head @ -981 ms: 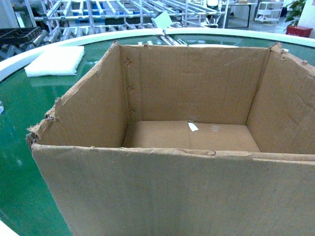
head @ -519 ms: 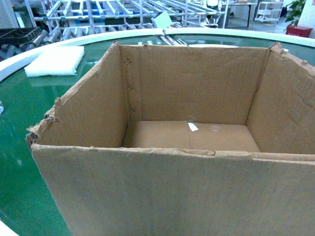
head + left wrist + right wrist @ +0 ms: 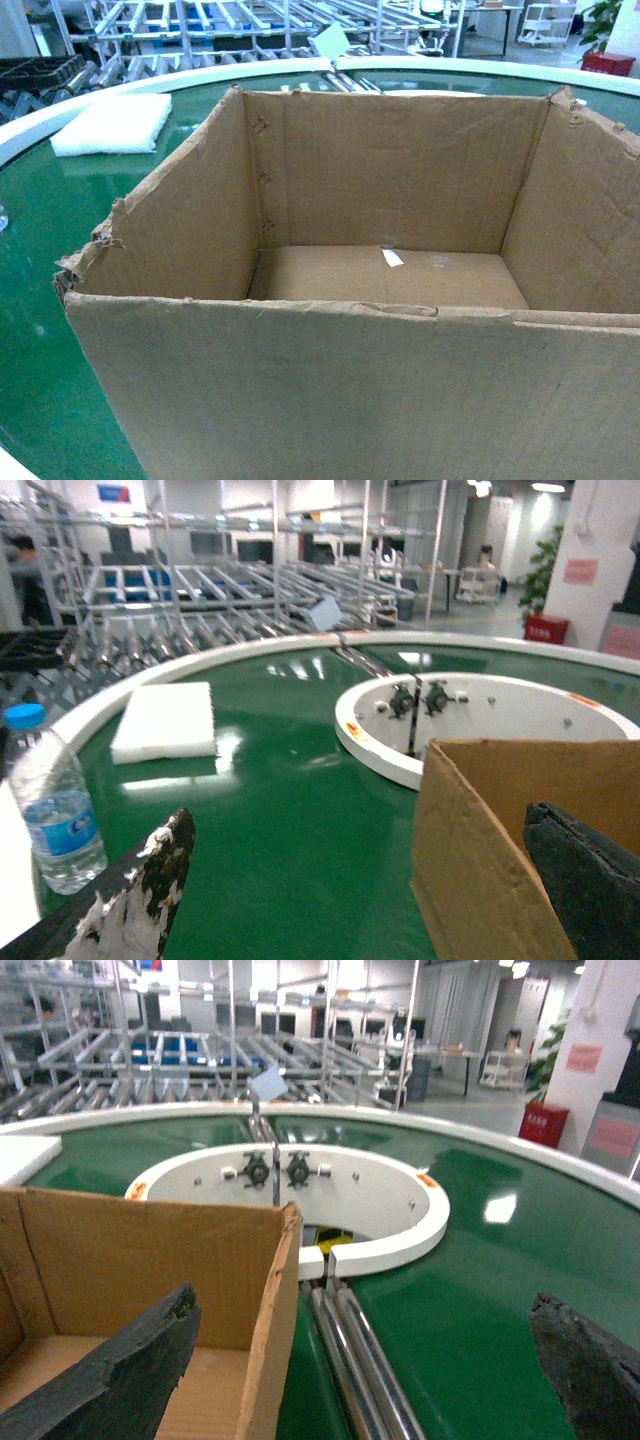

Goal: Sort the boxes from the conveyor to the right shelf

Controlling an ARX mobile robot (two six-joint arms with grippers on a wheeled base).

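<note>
A large brown cardboard box [image 3: 400, 300] with ragged top edges stands on the green conveyor [image 3: 40, 300], a small white sticker [image 3: 392, 258] on its floor. Neither gripper shows in the head view. In the left wrist view my left gripper [image 3: 358, 820] is open and clear of the box. My right gripper [image 3: 365, 1300] is open and clear of the box too. I cannot tell which rack is the right shelf.
A white foam pad [image 3: 112, 122] lies on the belt at far left. A water bottle [image 3: 50, 800] stands on the belt beside the rim. The white inner ring [image 3: 400, 1210] and two steel rollers [image 3: 360, 1360] lie right of the box. Steel-frame roller racks [image 3: 250, 25] stand behind.
</note>
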